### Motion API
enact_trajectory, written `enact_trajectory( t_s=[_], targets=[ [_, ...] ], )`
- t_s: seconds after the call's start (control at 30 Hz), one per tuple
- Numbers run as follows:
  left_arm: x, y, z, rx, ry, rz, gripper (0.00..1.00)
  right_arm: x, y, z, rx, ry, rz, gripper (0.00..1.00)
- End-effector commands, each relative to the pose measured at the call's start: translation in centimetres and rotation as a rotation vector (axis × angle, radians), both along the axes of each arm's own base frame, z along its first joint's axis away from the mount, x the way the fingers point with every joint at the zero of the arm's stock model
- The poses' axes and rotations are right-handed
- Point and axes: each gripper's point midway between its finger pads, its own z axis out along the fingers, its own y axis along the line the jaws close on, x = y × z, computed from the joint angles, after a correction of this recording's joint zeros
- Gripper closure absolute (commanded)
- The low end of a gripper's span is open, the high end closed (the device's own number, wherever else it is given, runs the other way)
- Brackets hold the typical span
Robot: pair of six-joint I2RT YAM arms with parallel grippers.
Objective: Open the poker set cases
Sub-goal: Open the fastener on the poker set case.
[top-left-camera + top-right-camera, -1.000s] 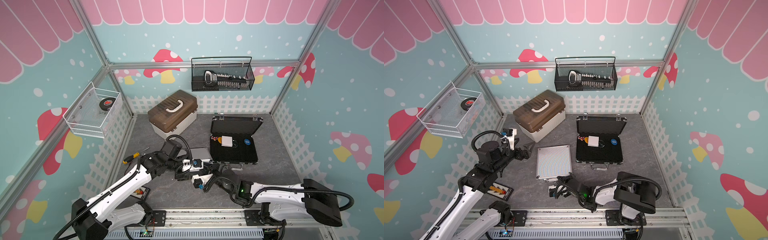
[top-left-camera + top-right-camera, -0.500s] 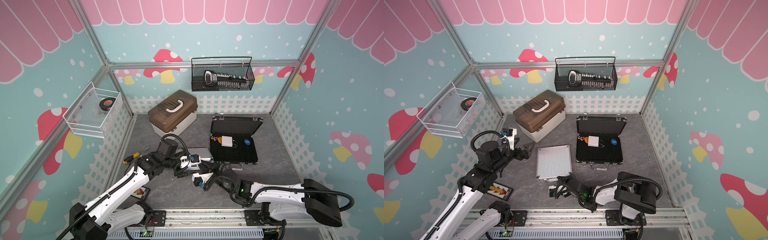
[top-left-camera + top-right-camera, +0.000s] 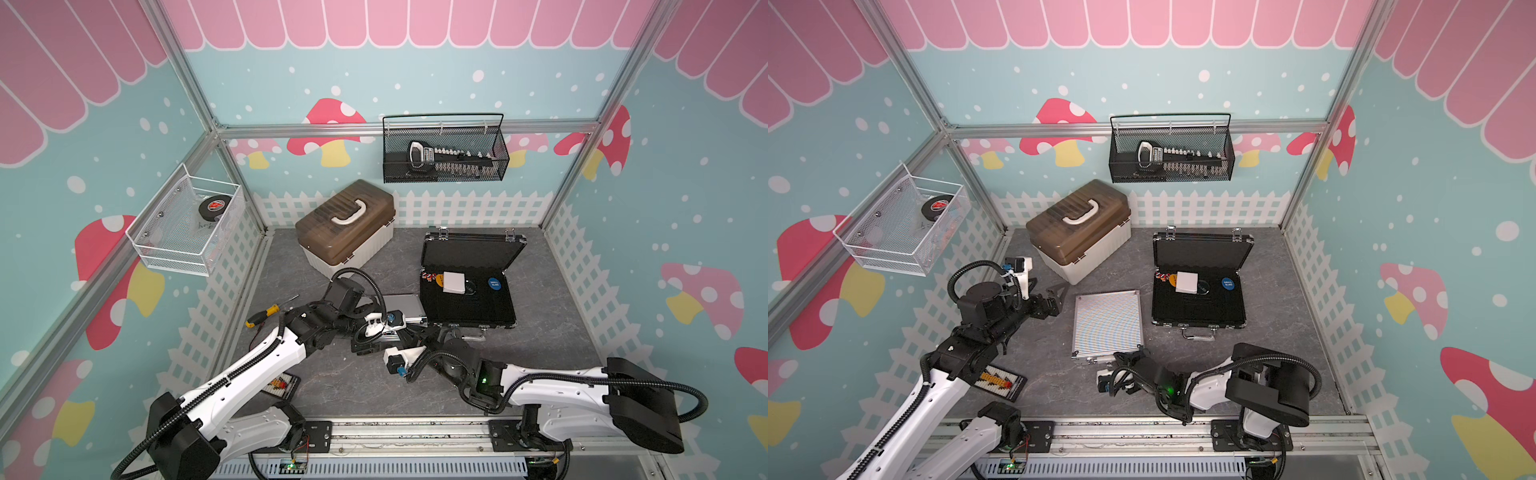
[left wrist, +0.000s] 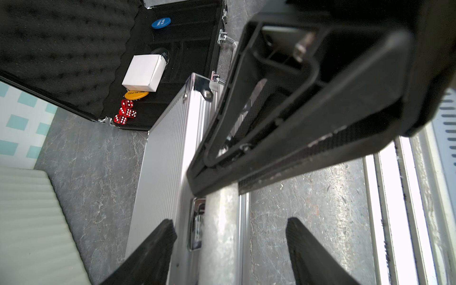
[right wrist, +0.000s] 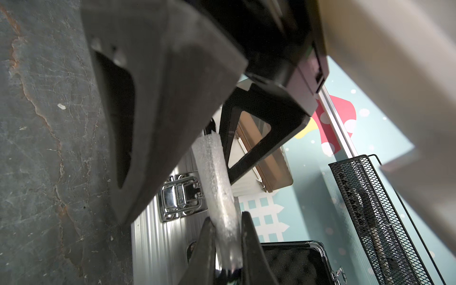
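**Inspector:** Silver case (image 3: 1106, 326), position and condition?

**Assistant:** Mid-floor, tilted up at its handle edge, lid down. A latch (image 5: 182, 197) sits flat against its front wall.

**Inspector:** Black case (image 3: 471, 253)?

**Assistant:** Just beside the silver case, at its 2 o'clock. It is open, with the lid raised along its 12 o'clock edge. Inside are a white box (image 3: 454, 282), a blue chip (image 3: 493, 283) and red dice (image 4: 125, 111).

**Inspector:** Right gripper (image 5: 227, 217)?

**Assistant:** Clamped on the silver case's handle (image 5: 217, 172), at the case's 6 o'clock edge.

**Inspector:** Left gripper (image 4: 229, 222)?

**Assistant:** Fingers apart. They straddle the same handle, with a gap on either side. Nothing is gripped.

**Inspector:** Do the top views agree?

**Assistant:** No. In a top view the left arm (image 3: 266, 361) reaches over the silver case. In a top view the left arm (image 3: 934, 390) stands at the case's 10 o'clock, apart from it.

**Inspector:** Anything else nearby?

**Assistant:** A cream box (image 3: 1096, 253) at the silver case's 11 o'clock, near but not touching.
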Motion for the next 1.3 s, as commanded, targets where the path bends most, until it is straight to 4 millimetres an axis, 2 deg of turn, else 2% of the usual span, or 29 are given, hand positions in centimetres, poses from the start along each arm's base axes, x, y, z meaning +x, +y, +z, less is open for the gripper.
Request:
enact_trajectory(
  t_s=[0.0, 0.43, 0.6, 0.97, 1.07, 1.17, 1.27],
  targets=[
    [-1.8, 0.7, -1.4, 0.087, 0.081, -0.037, 0.3, 0.6, 0.3, 8.7, 0.287, -0.092, -0.024, 1.0],
    [-4.7, 1.2, -2.8, 0.182, 0.264, -0.08, 0.33, 1.0, 0.2, 9.6, 0.306, -0.13, -0.054, 1.0],
    [-5.3, 0.8, -1.4, 0.128, 0.27, -0.101, 0.33, 1.2, 0.2, 9.6, 0.303, -0.133, -0.065, 1.0],
    [-7.4, 0.7, -0.4, 0.125, 0.391, -0.158, 0.37, 1.7, 0.3, 9.2, 0.289, -0.134, -0.093, 1.0],
    [-7.1, 0.5, -0.2, 0.111, 0.351, -0.173, 0.37, 1.7, 0.2, 9.4, 0.3, -0.129, -0.096, 1.0],
    [-5.3, 0.4, 0.3, 0.069, 0.234, -0.134, 0.27, 1.7, 0.4, 9.2, 0.296, -0.124, -0.089, 1.0],
    [-3.7, 0.6, 2.4, -0.059, 0.122, -0.081, 0.03, 1.5, 0.6, 8.2, 0.278, -0.117, -0.074, 1.0]
  ],
)
